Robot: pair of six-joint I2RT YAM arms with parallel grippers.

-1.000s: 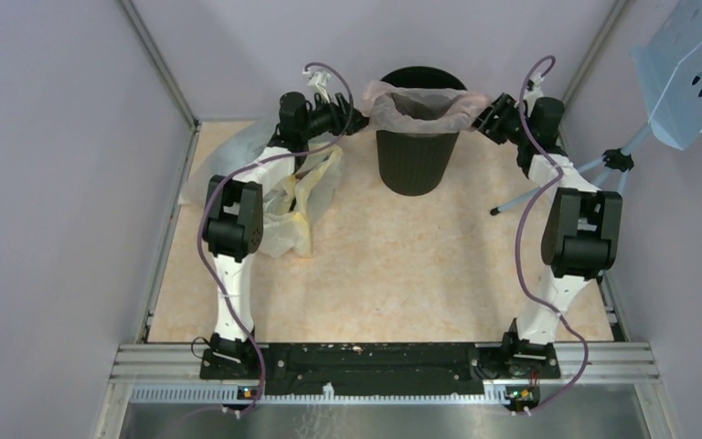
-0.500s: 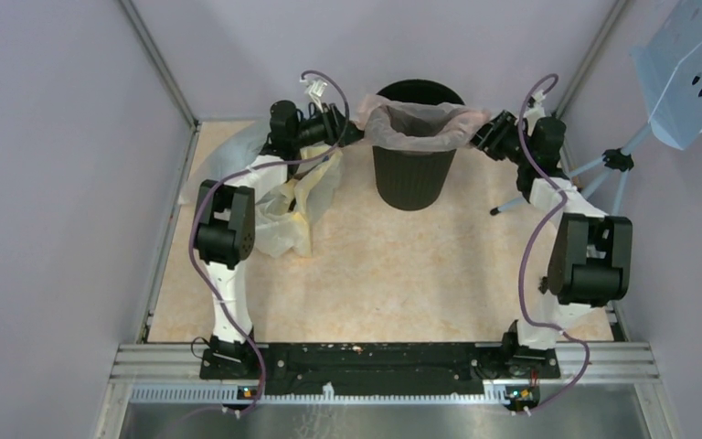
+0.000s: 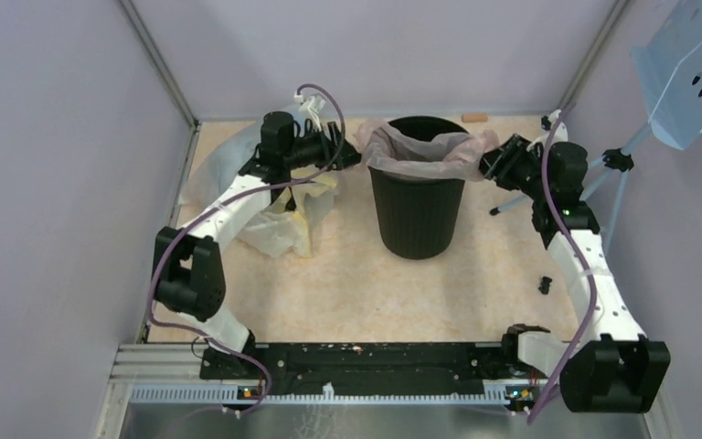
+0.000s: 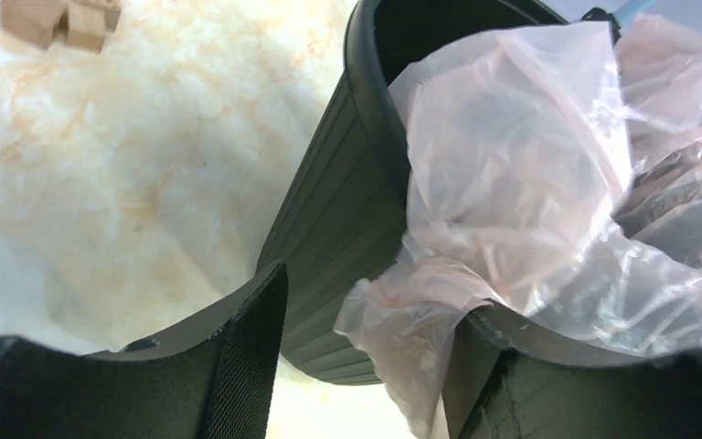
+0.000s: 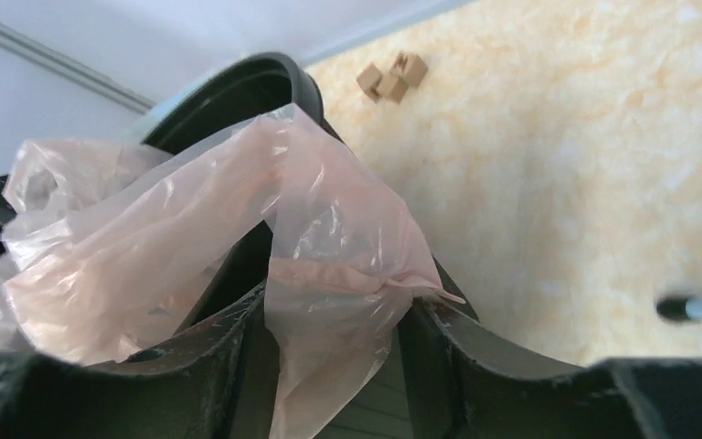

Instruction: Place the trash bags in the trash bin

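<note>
1. Since a second ago, the round black ribbed plastic bin (image 3: 418, 206) has come closer to the front edge of the table (image 3: 347, 293).
2. The thin see-through pale pink plastic bag (image 3: 382, 154) sits in the bin's mouth, its edge spilling over the near rim.
3. Left gripper (image 3: 347, 152): fingers apart at the rim, film draped over one finger.
4. Right gripper (image 3: 491, 165): fingers closing on bunched film at the opposite rim.

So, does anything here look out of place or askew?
The pink bag sits unevenly on the bin: it covers the near rim, but the far rim is bare. Also a small black piece lies loose on the table; I cannot tell what it is.
</note>
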